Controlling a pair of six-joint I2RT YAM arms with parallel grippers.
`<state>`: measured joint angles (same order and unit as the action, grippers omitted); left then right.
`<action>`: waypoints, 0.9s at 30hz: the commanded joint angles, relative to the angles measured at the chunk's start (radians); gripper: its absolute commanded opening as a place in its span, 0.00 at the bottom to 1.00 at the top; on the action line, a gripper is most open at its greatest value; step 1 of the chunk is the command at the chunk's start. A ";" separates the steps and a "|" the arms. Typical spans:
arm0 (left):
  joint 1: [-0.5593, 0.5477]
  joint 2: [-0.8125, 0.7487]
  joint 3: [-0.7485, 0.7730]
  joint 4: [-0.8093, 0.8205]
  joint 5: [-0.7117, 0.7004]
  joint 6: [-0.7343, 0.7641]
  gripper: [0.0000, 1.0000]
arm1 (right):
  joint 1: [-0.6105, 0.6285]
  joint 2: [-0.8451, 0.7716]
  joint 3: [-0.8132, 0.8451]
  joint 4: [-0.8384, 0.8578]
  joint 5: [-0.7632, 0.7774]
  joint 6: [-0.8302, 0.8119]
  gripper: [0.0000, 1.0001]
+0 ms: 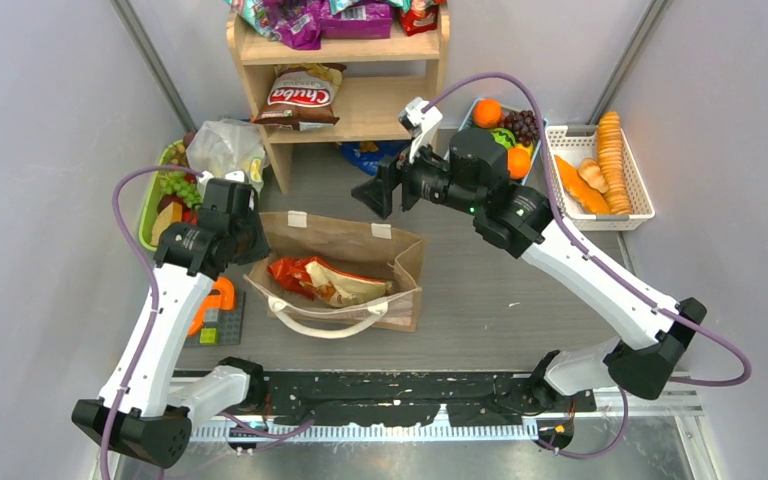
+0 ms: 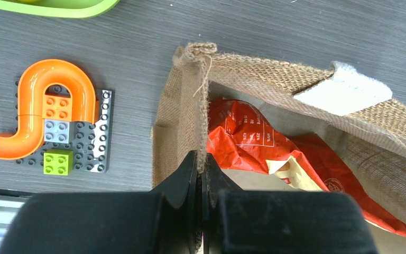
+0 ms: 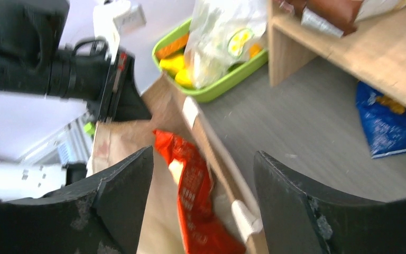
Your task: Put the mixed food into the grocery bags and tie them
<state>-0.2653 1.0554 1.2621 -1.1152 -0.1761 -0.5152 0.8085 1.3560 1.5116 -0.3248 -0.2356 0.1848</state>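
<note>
The tan burlap tote [image 1: 345, 240] lies open mid-table with a red-orange snack packet [image 1: 315, 280] inside. My left gripper [image 1: 250, 245] is shut on the tote's left rim; in the left wrist view the jaws [image 2: 203, 165] pinch the burlap edge [image 2: 201, 106] beside the packet [image 2: 243, 132]. My right gripper [image 1: 375, 195] is open and empty, hovering above the tote's far edge; its view looks down on the packet [image 3: 193, 185] between the fingers [image 3: 203, 159]. The clear plastic bag [image 1: 225, 148] sits by the green basket. A brown-white packet [image 1: 300, 98] and purple packets [image 1: 350, 18] lie on the shelf.
A wooden shelf [image 1: 360, 105] stands at the back. A blue basket holds oranges [image 1: 487, 112] and grapes [image 1: 527, 125]. A white basket [image 1: 560, 131] is at the right and a green basket [image 1: 148, 210] at the left. A blue packet [image 1: 370, 155] lies under the shelf. A brick toy [image 1: 215, 305] lies left of the tote.
</note>
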 commanded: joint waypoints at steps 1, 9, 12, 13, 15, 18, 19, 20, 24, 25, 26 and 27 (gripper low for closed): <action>0.006 -0.044 -0.037 0.044 -0.012 0.001 0.01 | -0.026 0.079 0.044 0.184 0.136 0.055 0.77; 0.006 -0.086 -0.083 0.083 -0.009 0.038 0.01 | -0.048 0.293 0.097 0.503 0.326 0.203 0.95; 0.006 -0.110 -0.098 0.097 -0.006 0.037 0.01 | -0.052 0.381 0.186 0.534 0.355 0.198 0.95; 0.006 -0.120 -0.112 0.108 0.000 0.038 0.02 | -0.054 0.429 0.205 0.542 0.361 0.197 0.95; 0.006 -0.144 -0.135 0.129 0.007 0.035 0.03 | -0.060 0.495 0.268 0.544 0.353 0.192 0.95; 0.006 -0.167 -0.168 0.150 0.016 0.019 0.05 | -0.067 0.588 0.374 0.526 0.344 0.171 0.95; 0.006 -0.169 -0.175 0.153 0.019 0.014 0.05 | -0.068 0.604 0.390 0.522 0.341 0.164 0.95; 0.006 -0.171 -0.179 0.155 0.022 0.010 0.05 | -0.072 0.636 0.422 0.523 0.339 0.162 0.95; 0.006 -0.164 -0.196 0.165 0.042 -0.001 0.00 | -0.084 0.727 0.518 0.511 0.335 0.162 0.94; 0.006 -0.162 -0.199 0.166 0.048 0.000 0.00 | -0.086 0.741 0.547 0.506 0.336 0.161 0.94; 0.006 -0.162 -0.203 0.170 0.056 0.000 0.00 | -0.088 0.765 0.558 0.503 0.340 0.159 0.93; 0.006 -0.164 -0.209 0.177 0.062 0.001 0.00 | -0.089 0.777 0.578 0.505 0.344 0.157 0.92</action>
<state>-0.2649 0.8890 1.0756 -0.9810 -0.1558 -0.5022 0.7296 2.0930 1.9862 0.1360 0.0853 0.3584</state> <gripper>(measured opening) 0.023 0.936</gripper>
